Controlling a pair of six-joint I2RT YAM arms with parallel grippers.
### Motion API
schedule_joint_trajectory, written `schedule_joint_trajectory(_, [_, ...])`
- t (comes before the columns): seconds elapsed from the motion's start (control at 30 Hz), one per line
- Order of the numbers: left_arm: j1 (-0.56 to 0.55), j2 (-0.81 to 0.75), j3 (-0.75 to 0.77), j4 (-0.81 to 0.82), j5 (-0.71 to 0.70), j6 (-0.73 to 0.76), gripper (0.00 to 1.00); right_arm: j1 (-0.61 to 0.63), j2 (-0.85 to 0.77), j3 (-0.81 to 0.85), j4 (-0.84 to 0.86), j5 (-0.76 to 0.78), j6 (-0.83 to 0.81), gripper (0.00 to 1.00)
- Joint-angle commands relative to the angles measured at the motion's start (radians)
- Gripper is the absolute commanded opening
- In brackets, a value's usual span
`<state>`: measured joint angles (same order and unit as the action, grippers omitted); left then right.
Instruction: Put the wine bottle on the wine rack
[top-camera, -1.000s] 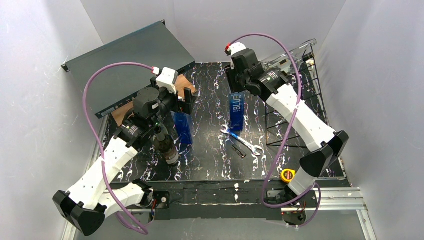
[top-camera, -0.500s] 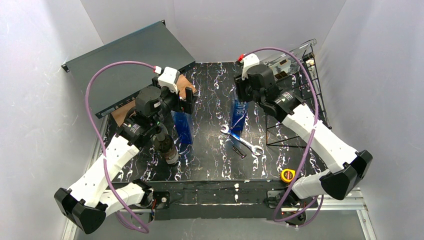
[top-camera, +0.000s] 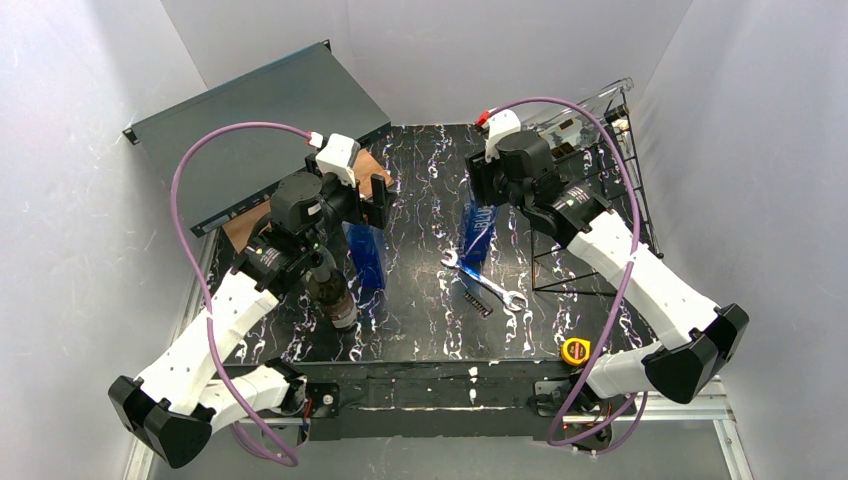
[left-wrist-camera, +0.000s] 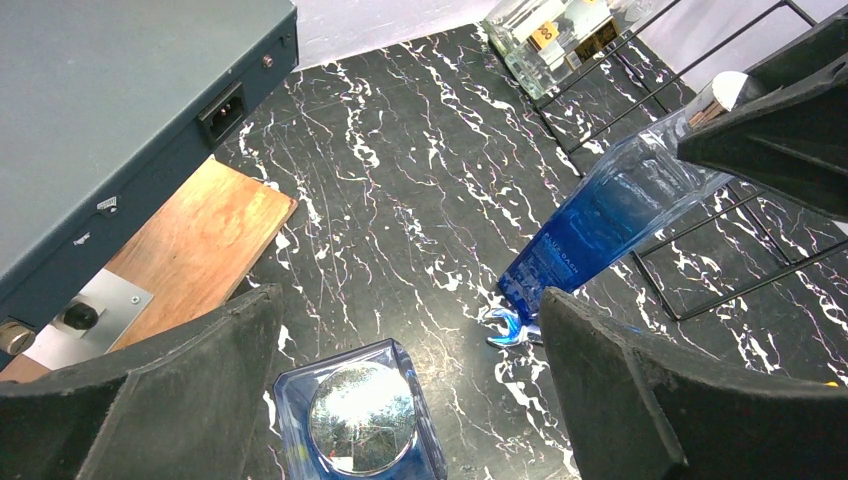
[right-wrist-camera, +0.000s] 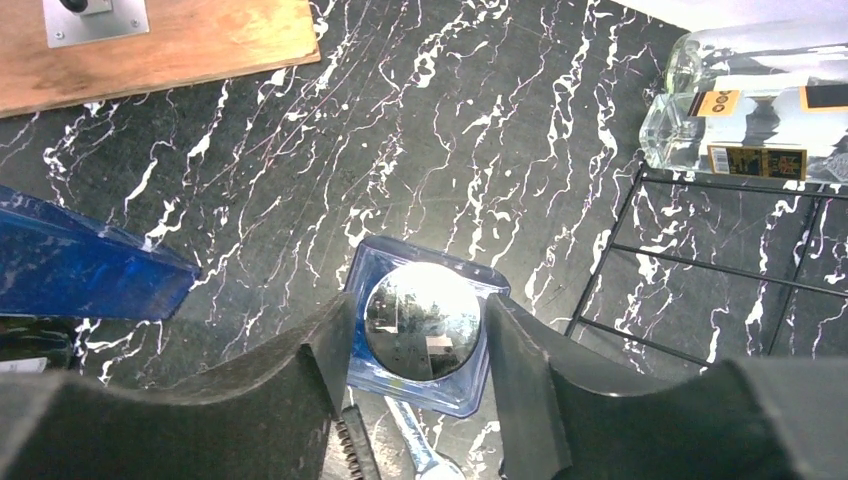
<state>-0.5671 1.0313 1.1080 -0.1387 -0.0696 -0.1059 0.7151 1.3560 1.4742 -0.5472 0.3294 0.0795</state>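
Observation:
A blue square bottle with a silver cap stands upright on the table, beside the black wire wine rack. My right gripper is partly open around its neck, fingers on either side of the cap. The bottle also shows in the left wrist view. A second blue bottle stands upright at centre left. My left gripper hangs open above its cap, not touching it. The rack stands just right of the first bottle.
Clear bottles lie at the rack's far end. A wrench and a black comb lie by the first blue bottle's base. A dark bottle lies under my left arm. Dark grey case, wooden board, yellow tape measure.
My right arm has shifted a little to the right. The left arm has barely moved.

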Motion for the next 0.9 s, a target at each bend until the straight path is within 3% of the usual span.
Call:
schedule_joint_trajectory(0.0, [-0.004, -0.025, 0.029, 0.008, -0.004, -0.002, 0.99, 0.001, -0.010, 0.048, -0.045, -0.034, -0.005, 0.64])
schedule_joint_trajectory(0.33, [-0.004, -0.034, 0.033, 0.006, 0.003, -0.005, 0.99, 0.004, -0.021, 0.071, -0.124, -0.034, 0.031, 0.98])
schedule_joint_trajectory(0.7, [-0.003, -0.023, 0.035, 0.003, 0.004, -0.008, 0.99, 0.009, 0.003, 0.006, -0.055, 0.036, 0.079, 0.98])
schedule_joint_trajectory(0.87, [-0.004, -0.037, 0.029, 0.011, -0.007, -0.003, 0.99, 0.012, 0.009, -0.040, -0.023, 0.079, 0.122, 0.89])
